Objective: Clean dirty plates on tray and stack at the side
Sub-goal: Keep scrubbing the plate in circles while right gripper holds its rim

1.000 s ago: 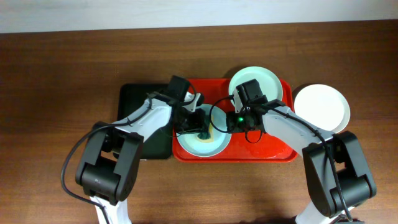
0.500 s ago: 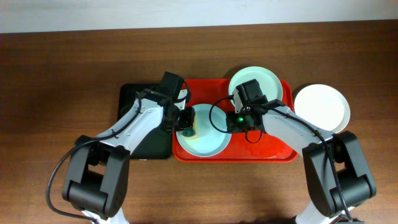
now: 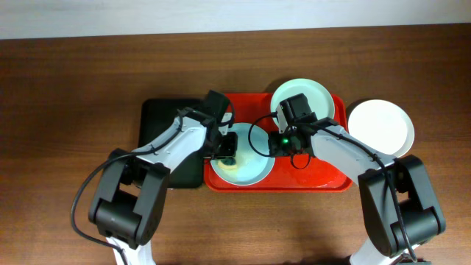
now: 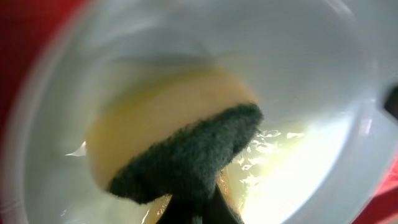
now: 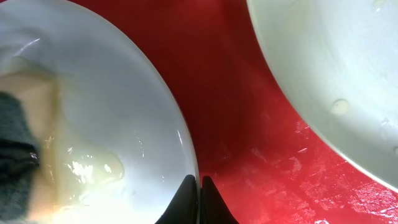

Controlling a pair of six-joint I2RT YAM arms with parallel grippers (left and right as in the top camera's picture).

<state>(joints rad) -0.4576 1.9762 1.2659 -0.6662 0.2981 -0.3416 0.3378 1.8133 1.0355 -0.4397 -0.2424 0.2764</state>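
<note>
1. The near mint plate (image 3: pixel 254 173) lies in the front-left part of the red tray (image 3: pixel 316 175). Its inside is wet and glossy.
2. The left gripper (image 3: pixel 226 151) is clenched on a sponge (image 4: pixel 186 158) with a dark green pad and a yellow body, pressed onto the plate's left half.
3. The right gripper (image 5: pixel 199 186) is pinched on the same plate's right rim, with 1 fingertip on either side of the edge.
4. A black tray (image 3: pixel 158 121) lies just beside the red tray's left side.
5. The white plate (image 3: pixel 380 127) rests on the wooden table (image 3: pixel 73 88), outside the red tray and just to its right.
6. The far mint plate (image 3: pixel 318 90) sits at the tray's back-right corner, overhanging the back rim, with droplets on its surface. Bare red shows between the 2 mint plates.
</note>
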